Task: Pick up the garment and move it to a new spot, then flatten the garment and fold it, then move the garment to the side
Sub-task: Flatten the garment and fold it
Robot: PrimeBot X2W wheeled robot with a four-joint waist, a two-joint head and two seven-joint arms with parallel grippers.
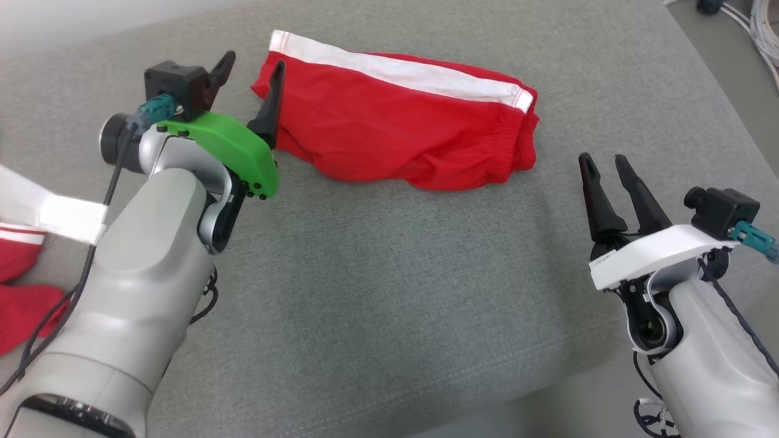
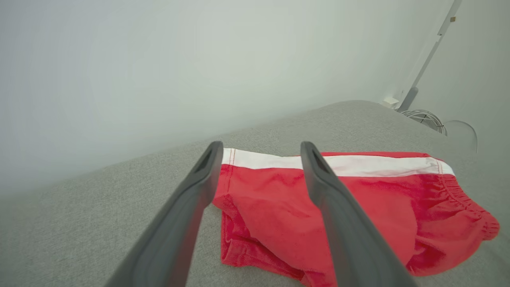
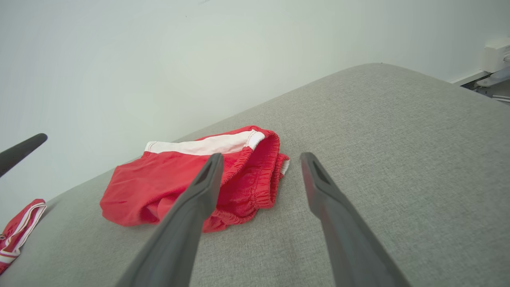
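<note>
The garment (image 1: 395, 128), red shorts with a white side stripe, lies folded and bunched on the far middle of the table (image 1: 389, 292), which is covered in grey fabric. Its elastic waistband points to the robot's right. The left claw (image 1: 255, 61) hangs at the garment's left end with its fingers spread wide and nothing between them. The right claw (image 1: 603, 159) is near the waistband end but apart from it, also fully open and empty. Another red and white cloth (image 1: 24, 304) lies at the table's left edge.
</note>
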